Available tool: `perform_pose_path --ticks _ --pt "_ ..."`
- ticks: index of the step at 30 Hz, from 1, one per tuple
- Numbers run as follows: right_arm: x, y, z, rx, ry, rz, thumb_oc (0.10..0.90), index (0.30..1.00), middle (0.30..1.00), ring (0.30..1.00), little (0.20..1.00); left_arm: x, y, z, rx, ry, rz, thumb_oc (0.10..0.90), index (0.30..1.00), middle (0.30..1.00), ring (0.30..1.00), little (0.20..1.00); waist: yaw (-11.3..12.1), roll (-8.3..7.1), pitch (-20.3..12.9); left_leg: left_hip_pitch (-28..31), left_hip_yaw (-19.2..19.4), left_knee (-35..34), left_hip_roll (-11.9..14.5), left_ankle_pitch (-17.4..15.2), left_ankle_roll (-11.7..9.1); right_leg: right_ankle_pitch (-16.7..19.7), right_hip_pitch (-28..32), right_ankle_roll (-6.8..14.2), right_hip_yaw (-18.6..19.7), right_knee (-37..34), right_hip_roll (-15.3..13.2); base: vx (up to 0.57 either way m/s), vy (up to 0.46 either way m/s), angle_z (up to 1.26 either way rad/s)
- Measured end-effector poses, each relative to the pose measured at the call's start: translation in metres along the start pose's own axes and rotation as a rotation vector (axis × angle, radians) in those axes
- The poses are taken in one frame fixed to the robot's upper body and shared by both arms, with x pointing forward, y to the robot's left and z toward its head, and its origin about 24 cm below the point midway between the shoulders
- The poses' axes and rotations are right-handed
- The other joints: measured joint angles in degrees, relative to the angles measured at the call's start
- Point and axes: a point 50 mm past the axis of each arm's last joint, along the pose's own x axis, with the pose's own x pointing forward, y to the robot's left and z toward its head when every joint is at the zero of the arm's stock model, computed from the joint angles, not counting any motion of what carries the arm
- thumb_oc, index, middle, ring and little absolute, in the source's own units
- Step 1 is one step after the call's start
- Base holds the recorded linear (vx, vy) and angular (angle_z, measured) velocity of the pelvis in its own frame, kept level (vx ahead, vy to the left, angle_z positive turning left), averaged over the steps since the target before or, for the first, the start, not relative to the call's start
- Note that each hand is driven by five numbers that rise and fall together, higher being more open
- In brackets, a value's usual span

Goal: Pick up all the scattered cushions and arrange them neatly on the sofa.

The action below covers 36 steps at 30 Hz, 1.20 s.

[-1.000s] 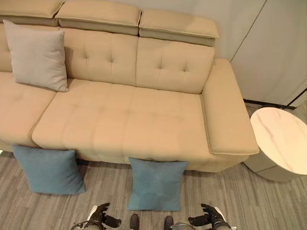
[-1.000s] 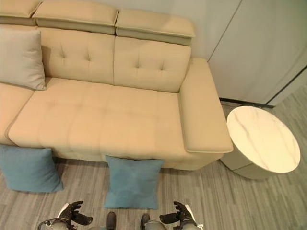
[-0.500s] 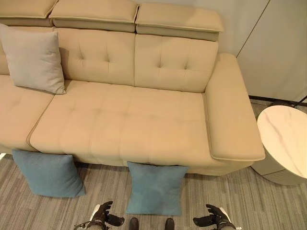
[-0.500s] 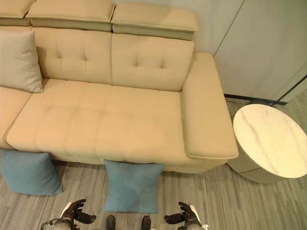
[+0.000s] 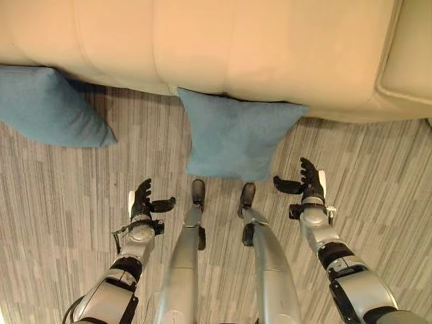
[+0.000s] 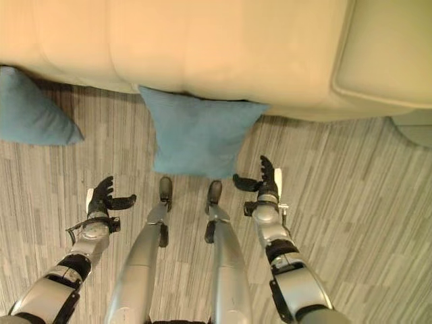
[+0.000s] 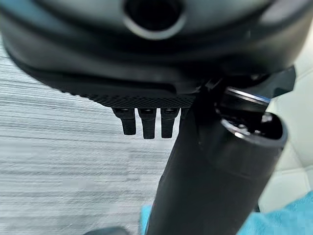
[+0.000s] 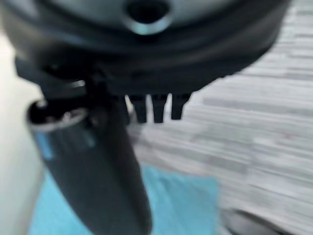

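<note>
Your nearest blue cushion (image 5: 236,138) leans on the sofa front (image 5: 223,47), standing on the striped floor (image 5: 61,196); a second cushion (image 5: 47,108) lies leftward. Left hand (image 5: 143,201) and right hand (image 5: 307,182) hover spread, fingers straight, empty, flanking it.

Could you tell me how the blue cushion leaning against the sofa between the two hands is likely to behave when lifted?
The middle blue cushion looks plump and fabric-covered, so probably light and squashy. Propped against the sofa, it may flop flat if nudged.
</note>
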Motion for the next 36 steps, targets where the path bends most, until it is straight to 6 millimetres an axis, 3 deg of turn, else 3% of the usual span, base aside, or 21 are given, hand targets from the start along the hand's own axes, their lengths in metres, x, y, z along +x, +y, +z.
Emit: perform_pose_path --ticks 3,5,9,14,18,24,25,26,27,31,33,36 --pt "0.026 -0.004 0.077 0.092 -0.192 -0.051 0.8 0.9 0.9 0.9 0.9 0.02 -0.013 0.086 0.007 -0.244 -0.03 0.8 0.9 0.9 0.9 0.9 -0.24 -0.13 0.91 -9.03 -0.08 1.75 0.03 0.51 -0.51 0.16 -9.41 -0.59 0.05 2.56 -0.36 -0.03 -0.012 0.04" --pt "0.034 -0.008 0.114 0.135 -0.279 -0.066 0.8 0.9 0.9 0.9 0.9 0.023 -0.013 0.131 -0.037 -0.369 -0.032 0.8 0.9 0.9 0.9 0.9 -0.44 -0.08 1.0 -12.81 -0.05 1.96 0.07 1.35 -0.77 0.56 -13.49 -1.2 0.14 3.37 -0.33 -0.01 -0.038 0.02" --pt "0.035 -0.002 0.146 0.192 -0.34 -0.039 0.8 0.9 0.9 0.9 0.9 0.02 -0.015 0.201 -0.074 -0.554 -0.035 0.8 0.9 0.9 0.9 0.9 -0.66 -0.07 0.98 -15.14 -0.47 -0.44 0.14 2.44 -1.54 0.29 -17.05 -1.73 -0.1 3.36 -0.13 0.02 -0.038 0.03" --pt "0.037 0.001 0.165 0.352 -0.329 0.035 0.8 0.9 0.9 0.9 0.9 0.013 -0.016 0.242 -0.073 -0.656 -0.044 0.8 0.9 0.9 0.9 0.9 -0.86 0.05 0.91 -17.72 -0.63 -0.69 0.11 2.52 -1.66 0.18 -19.72 -1.79 -0.12 3.41 -0.1 0.01 -0.01 0.0" --pt "0.03 0.022 0.169 0.418 -0.311 0.117 0.8 0.9 0.9 0.9 0.9 0.009 -0.024 0.25 -0.073 -0.679 -0.067 0.8 0.9 0.9 0.9 0.9 -0.79 0.12 0.87 -17.73 -0.66 -0.65 0.09 2.56 -1.73 0.18 -19.74 -1.79 -0.08 3.44 -0.11 0.0 0.0 0.0" --pt "0.015 0.036 0.171 0.466 -0.364 0.186 0.8 0.9 0.9 0.9 0.9 -0.004 -0.048 0.255 -0.19 -0.668 -0.125 0.8 0.9 0.9 0.9 0.9 -1.56 0.26 0.78 -18.26 -0.86 -1.57 0.36 3.09 -2.05 0.24 -20.58 -1.86 -0.08 3.09 0.3 0.0 0.0 0.0" --pt "0.012 0.035 0.168 0.486 -0.369 0.19 0.651 0.676 0.676 0.676 0.676 -0.01 -0.056 0.259 -0.288 -0.65 -0.154 0.775 0.862 0.862 0.862 0.862 -1.54 0.26 0.78 -18.24 -0.97 -1.68 0.41 3.1 -2.04 0.29 -20.49 -1.94 -0.08 2.85 0.42 0.0 0.0 0.0" --pt "0.012 0.035 0.167 0.492 -0.365 0.19 0.424 0.335 0.335 0.335 0.335 -0.015 -0.062 0.261 -0.342 -0.642 -0.181 0.4 0.3 0.3 0.3 0.3 -1.57 0.26 0.78 -18.08 -1.14 -1.77 0.4 3.11 -2.03 0.34 -20.29 -2.01 -0.08 2.72 0.44 0.0 0.0 0.0" --pt "0.013 0.034 0.167 0.515 -0.356 0.182 0.4 0.3 0.3 0.3 0.3 -0.016 -0.062 0.261 -0.365 -0.638 -0.191 0.4 0.3 0.3 0.3 0.3 -1.63 0.26 0.78 -17.81 -1.14 -1.97 0.41 3.14 -2.03 0.4 -20.06 -2.09 -0.07 2.62 0.43 0.0 0.0 0.0" --pt "0.017 0.026 0.163 0.552 -0.336 0.161 0.4 0.3 0.3 0.3 0.3 -0.008 -0.041 0.257 -0.35 -0.638 -0.147 0.4 0.3 0.3 0.3 0.3 -1.62 0.26 0.78 -16.9 -1.5 -2.08 0.46 3.61 -2.19 0.67 -19.09 -2.44 -0.12 2.39 0.49 0.0 0.0 0.0" --pt "0.014 0.025 0.164 0.557 -0.356 0.183 0.4 0.3 0.3 0.3 0.3 -0.014 -0.037 0.262 -0.361 -0.686 -0.169 0.4 0.3 0.3 0.3 0.3 -1.69 0.26 0.78 -16.28 -1.52 -2.69 0.45 4.49 -2.24 1.23 -18.76 -2.7 -0.1 2.38 0.47 0.0 -0.015 0.02" --pt "-0.001 0.022 0.134 0.574 -0.343 0.221 0.4 0.3 0.3 0.3 0.3 -0.021 -0.029 0.221 -0.372 -0.662 -0.212 0.4 0.3 0.3 0.3 0.3 -1.56 0.31 0.71 -9.39 -1.56 -5.33 0.53 5.53 -2.64 1.24 -13.11 -2.68 -0.09 2.1 0.56 -0.04 -0.033 0.03"
